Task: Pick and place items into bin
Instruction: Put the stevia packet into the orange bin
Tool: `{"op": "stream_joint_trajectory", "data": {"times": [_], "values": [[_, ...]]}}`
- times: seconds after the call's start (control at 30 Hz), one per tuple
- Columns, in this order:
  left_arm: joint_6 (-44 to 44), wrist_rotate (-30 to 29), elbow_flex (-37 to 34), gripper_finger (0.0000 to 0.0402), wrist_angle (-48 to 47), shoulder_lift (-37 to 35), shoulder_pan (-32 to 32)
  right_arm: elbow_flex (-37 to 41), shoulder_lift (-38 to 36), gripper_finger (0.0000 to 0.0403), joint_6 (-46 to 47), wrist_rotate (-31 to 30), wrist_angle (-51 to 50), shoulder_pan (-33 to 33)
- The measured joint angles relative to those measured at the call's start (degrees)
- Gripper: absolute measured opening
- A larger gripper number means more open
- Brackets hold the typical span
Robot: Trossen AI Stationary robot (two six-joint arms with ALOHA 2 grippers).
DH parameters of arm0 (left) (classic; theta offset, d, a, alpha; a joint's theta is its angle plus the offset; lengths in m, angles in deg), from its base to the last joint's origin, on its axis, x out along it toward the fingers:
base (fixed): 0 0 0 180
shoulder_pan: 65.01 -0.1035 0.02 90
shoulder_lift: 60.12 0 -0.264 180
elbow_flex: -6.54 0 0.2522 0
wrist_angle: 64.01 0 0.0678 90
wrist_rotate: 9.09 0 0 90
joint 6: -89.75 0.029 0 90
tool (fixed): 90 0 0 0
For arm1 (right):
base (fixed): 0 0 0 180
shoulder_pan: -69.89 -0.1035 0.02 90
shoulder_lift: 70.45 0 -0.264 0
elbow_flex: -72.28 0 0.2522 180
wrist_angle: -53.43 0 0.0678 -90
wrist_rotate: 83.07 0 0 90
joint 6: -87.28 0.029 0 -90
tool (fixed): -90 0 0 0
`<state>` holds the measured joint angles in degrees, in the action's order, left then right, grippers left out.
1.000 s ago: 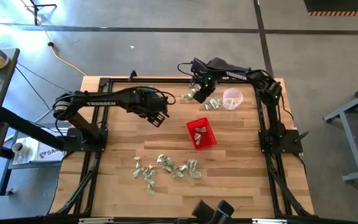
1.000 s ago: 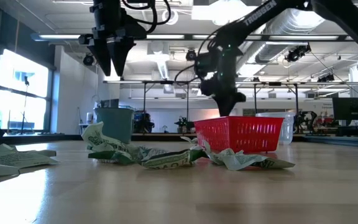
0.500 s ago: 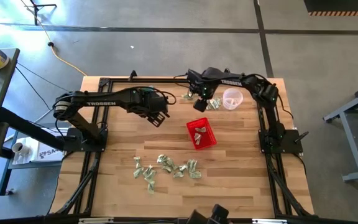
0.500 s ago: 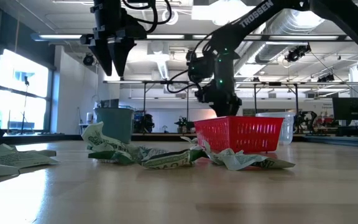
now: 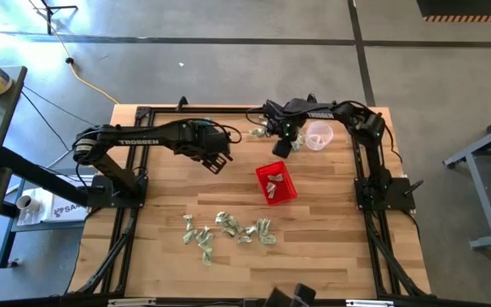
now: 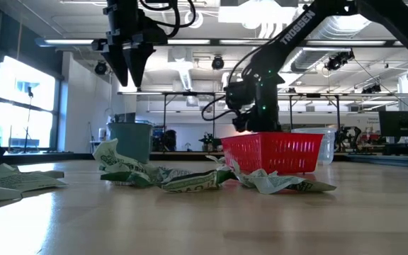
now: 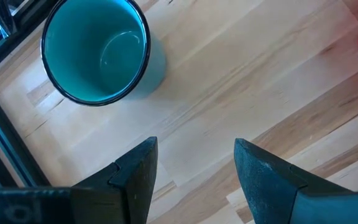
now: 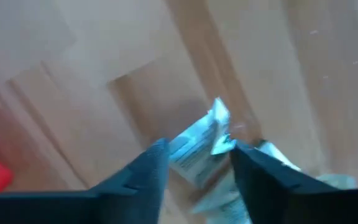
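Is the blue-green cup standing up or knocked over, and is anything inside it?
Standing up and empty. The left wrist view looks straight down into the teal green cup and shows only its bare bottom; the low view shows it upright.

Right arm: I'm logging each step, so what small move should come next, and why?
Probably close the jaws on the wrapper piece first, then lift it. The right gripper has a crumpled wrapper piece between its jaws, still on the wood, and sits just behind the basket near the clear cup. The left gripper waits open near the teal cup.
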<state>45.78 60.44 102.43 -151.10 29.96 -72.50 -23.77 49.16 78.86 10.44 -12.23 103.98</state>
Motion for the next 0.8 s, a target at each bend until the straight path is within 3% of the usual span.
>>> {"op": "stream_joint_trajectory", "data": {"times": [0.13, 0.2, 0.5, 0.67, 0.8], "values": [[0.0, 0.0, 0.0, 0.0246, 0.1, 0.0, 0.0, -0.2, 0.0, 0.0036, -1.1, 0.3, 0.7, -1.1], [0.0, 0.0, 0.0, 0.0246, 0.1, 0.0, 0.0, -1.0, 0.1, 0.0013, -1.8, 0.0, 0.4, -1.6], [0.0, 0.1, 0.0, 0.0246, 0.3, 0.0, 0.0, -13.3, -3.4, 0.0014, 1.0, 4.5, -7.4, -3.3], [1.8, 0.1, -0.4, 0.0246, 3.0, 0.0, 0.0, -19.5, -4.7, 0.004, 2.0, 17.2, -19.0, -6.3], [5.1, 0.5, -0.9, 0.0246, 6.7, 0.0, 0.0, -18.4, -4.5, 0.0067, 0.4, 16.3, -23.9, -11.4]]}}
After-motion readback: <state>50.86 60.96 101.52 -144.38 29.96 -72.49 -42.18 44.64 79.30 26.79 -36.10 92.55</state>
